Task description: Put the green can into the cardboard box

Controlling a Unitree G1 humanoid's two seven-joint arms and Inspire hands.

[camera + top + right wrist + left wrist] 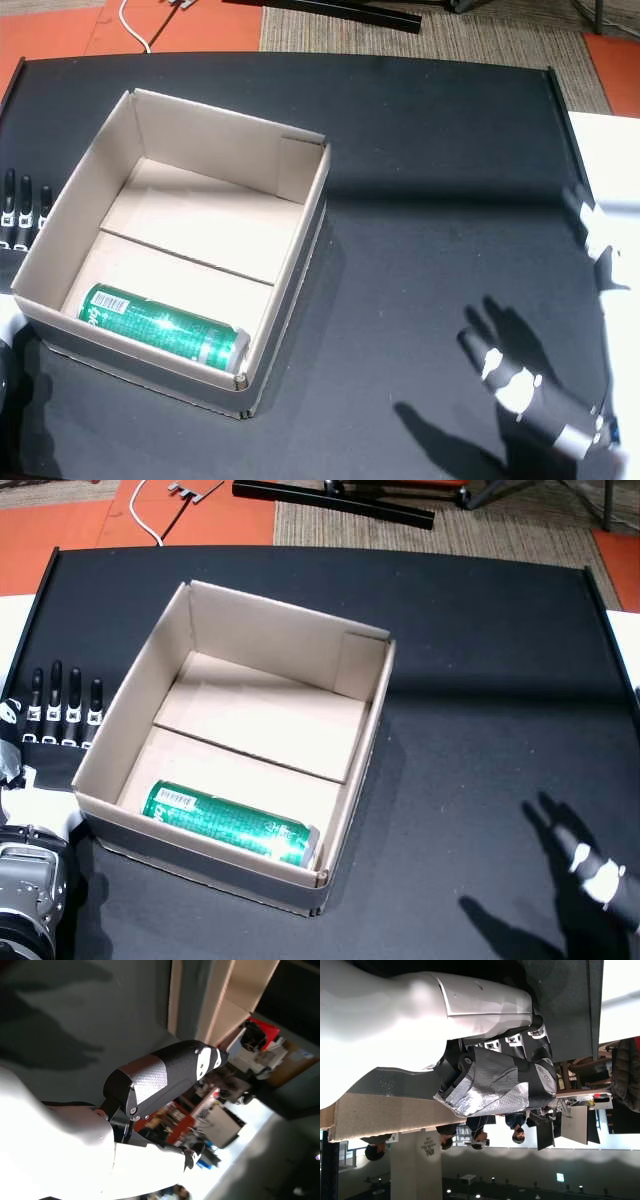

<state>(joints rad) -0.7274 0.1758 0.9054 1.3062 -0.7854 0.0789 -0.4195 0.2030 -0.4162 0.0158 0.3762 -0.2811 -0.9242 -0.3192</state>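
both hands, left (62, 708) and right (525, 390), empty, fingers spread, flank cardboard box (165, 640) holding green can (232, 825).

exhibition hall, seated people (480, 1135), high ceiling

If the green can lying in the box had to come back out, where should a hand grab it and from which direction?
Grip the green can around the middle of its body, coming straight down from above. It lies on its side close along the near wall of the cardboard box, so the walls probably block any sideways approach. Fingers would likely straddle its width, with little room on the wall side.
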